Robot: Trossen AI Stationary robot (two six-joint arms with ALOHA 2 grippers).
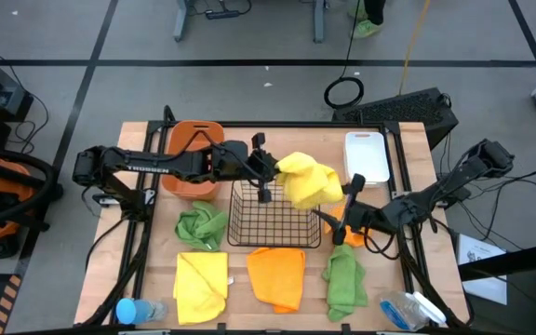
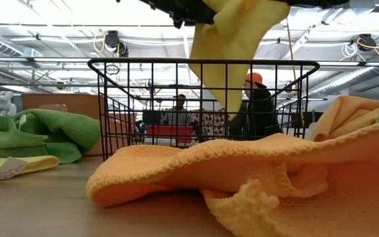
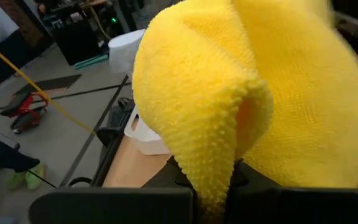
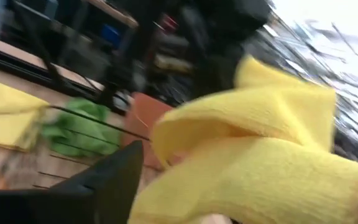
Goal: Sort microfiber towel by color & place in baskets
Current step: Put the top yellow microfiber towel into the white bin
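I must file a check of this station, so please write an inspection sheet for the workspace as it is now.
Surface: wooden table, crowded.
Job's things: yellow towel hanging above black wire basket; orange tub, white bin; loose yellow, orange and two green towels.
Clutter: blue bottle.
Grippers: left gripper shut on the yellow towel; right gripper beside it, jaws open.
Cables: loop on floor.
Surroundings: people behind, low view.

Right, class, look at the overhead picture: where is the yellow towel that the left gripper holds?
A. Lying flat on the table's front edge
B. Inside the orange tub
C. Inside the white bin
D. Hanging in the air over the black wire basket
D: the left gripper holds the yellow towel up above the black wire basket, and the low view shows it dangling over the basket's rim, not resting in any container.
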